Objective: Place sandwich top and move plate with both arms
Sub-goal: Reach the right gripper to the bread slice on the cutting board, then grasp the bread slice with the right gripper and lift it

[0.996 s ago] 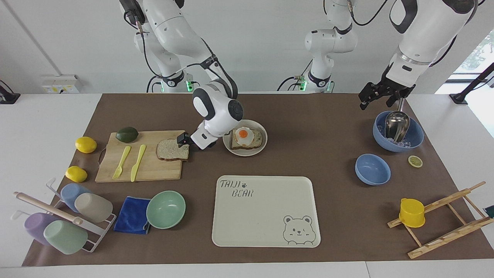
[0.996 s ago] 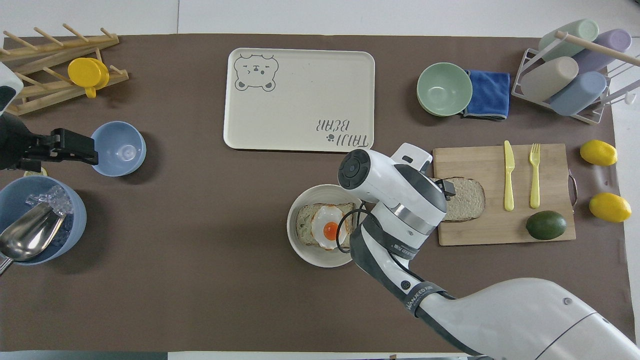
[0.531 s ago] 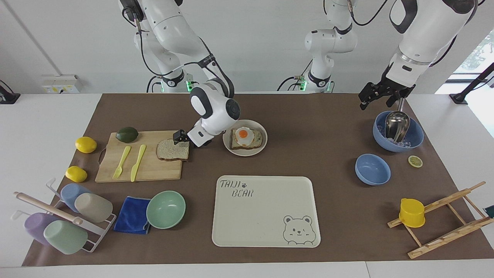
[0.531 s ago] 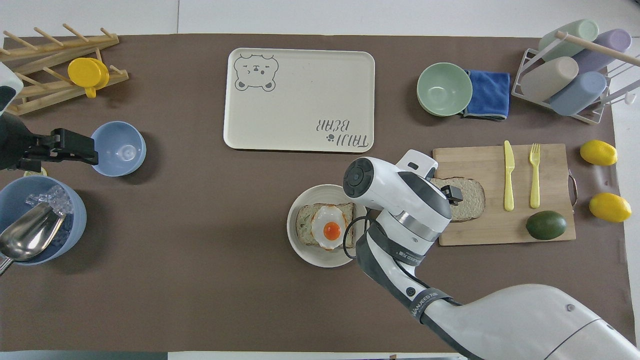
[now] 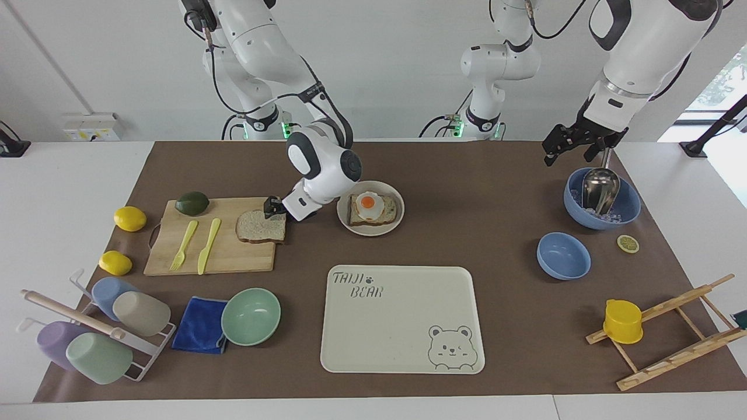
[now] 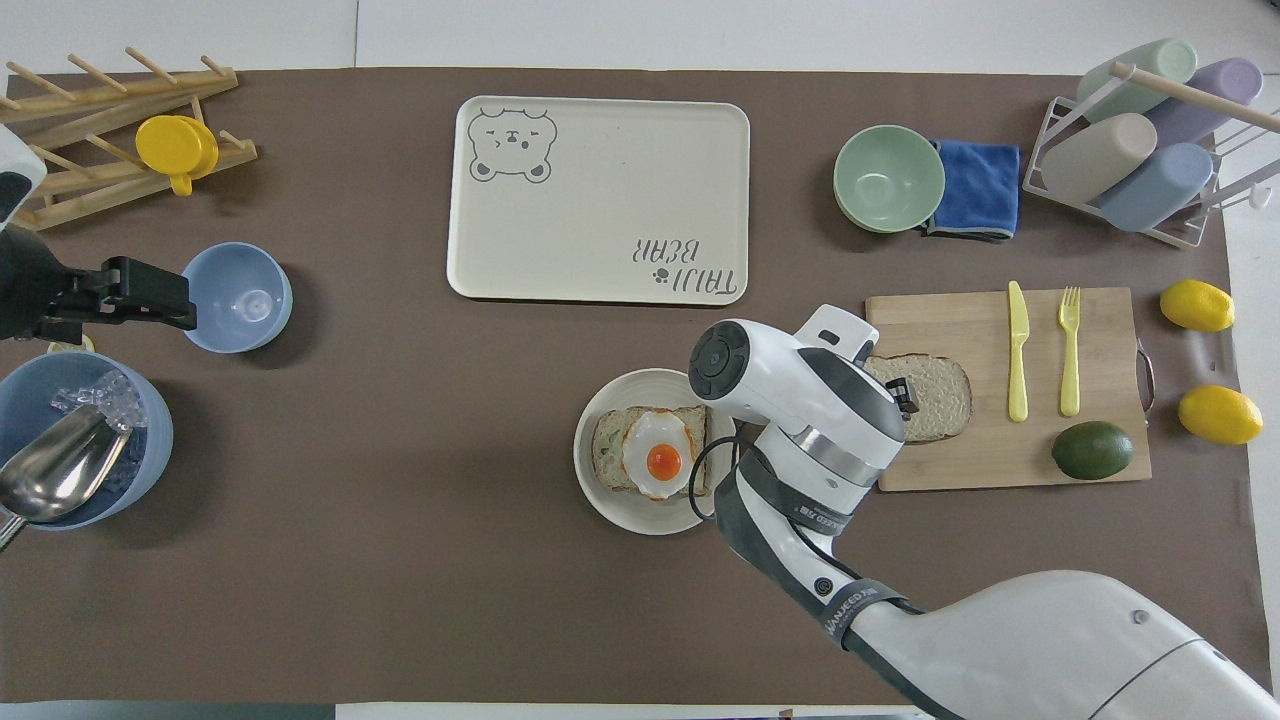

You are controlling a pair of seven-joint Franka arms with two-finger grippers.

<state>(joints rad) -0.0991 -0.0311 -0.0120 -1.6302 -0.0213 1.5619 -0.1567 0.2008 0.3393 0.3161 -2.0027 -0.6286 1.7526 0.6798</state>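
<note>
A: What has changed for us in the last second?

B: Our right gripper (image 5: 273, 207) has come back from the gap between the plate (image 5: 370, 227) and the cutting board (image 5: 210, 256), and it has dropped to the corner of the bread slice (image 5: 259, 228) that lies nearest the robots and nearest the plate. We cannot tell whether its fingers are open or closed on the crust.

A: So what does that mean for the job?

B: We judge we are at the pick-up, with the lift not yet begun. The slice lies flat on the board, at the board's end closest to the plate, just as it did a second ago. The plate sits beside the board with the egg toast (image 5: 372, 210) on it, and it has not shifted either.

A: Which way does the slice point?

B: It is nearly square, so its long axis is weak. What there is runs along the table, with the domed end toward the fork (image 6: 1069, 350) and knife (image 6: 1017, 350) and the flat end toward the plate.

A: And our left gripper (image 5: 565, 146)?

B: It waits up in the air by the small empty blue bowl, and its fingers look spread
</note>
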